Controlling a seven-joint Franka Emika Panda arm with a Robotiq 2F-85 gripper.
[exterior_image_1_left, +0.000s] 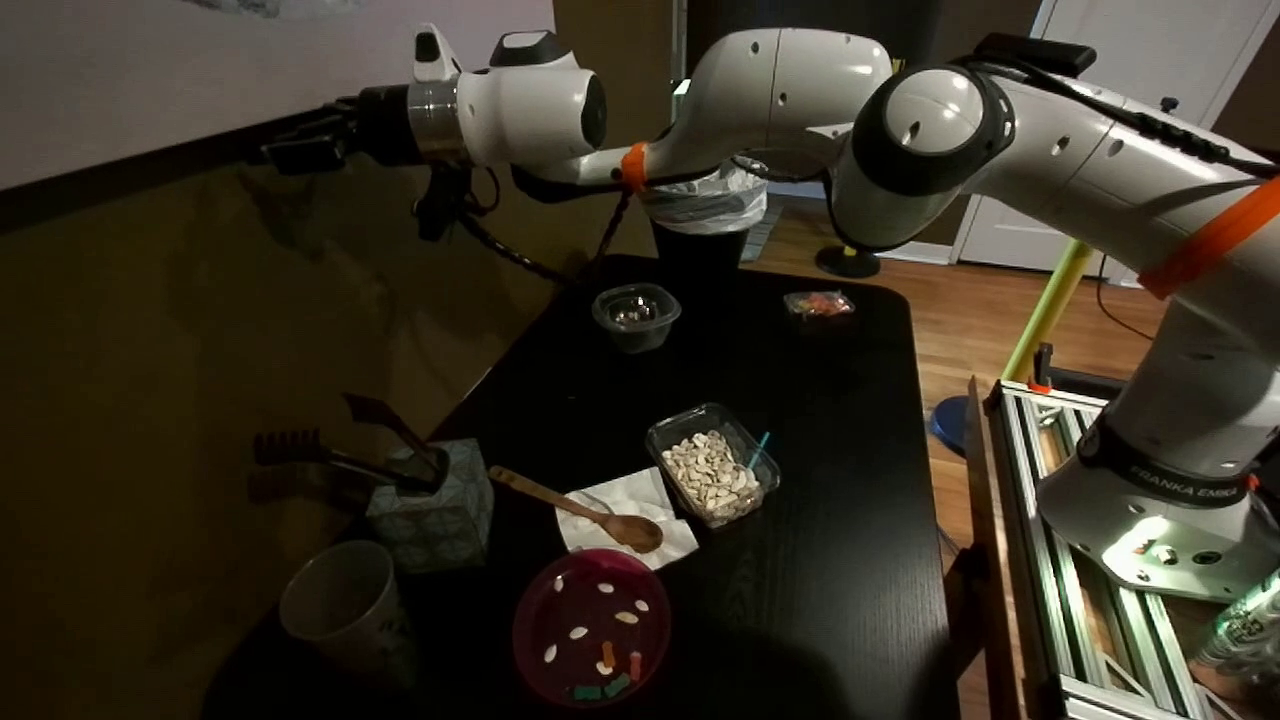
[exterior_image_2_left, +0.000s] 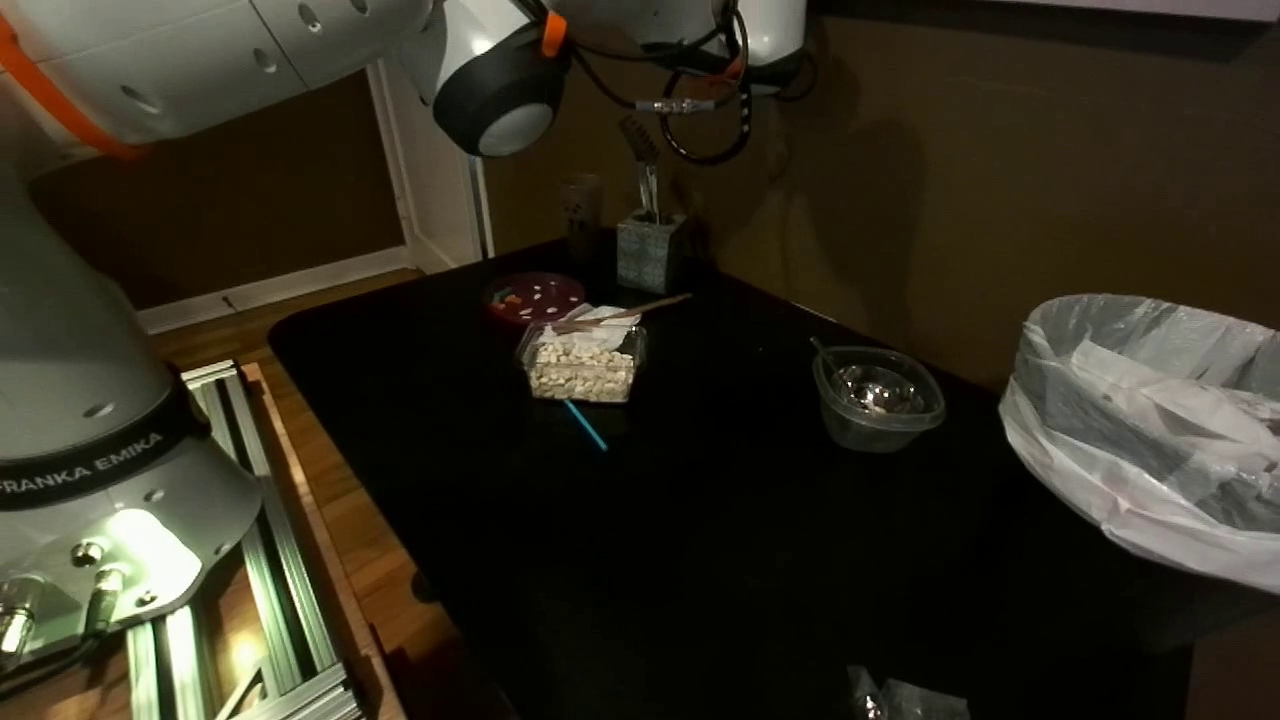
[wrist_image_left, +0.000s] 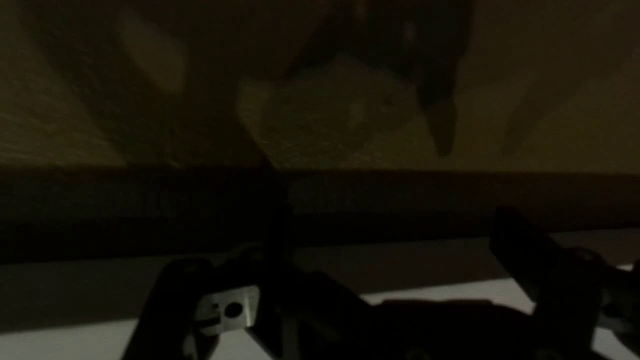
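Observation:
My gripper is high above the table at the wall, level with the dark lower edge of a white panel. In the wrist view my gripper shows its dark fingers wide apart, with nothing between them. The wall and its shadows fill the upper part of that view. Below on the black table are a clear box of pale seeds, a wooden spoon on a white napkin, a dark red plate with seeds and coloured pieces, and a clear bowl. The gripper is out of frame in an exterior view.
A patterned box with dark utensils and a cup stand along the wall side. A lined trash bin is at the table's end. A small clear pack lies near it. A blue stick is by the seed box.

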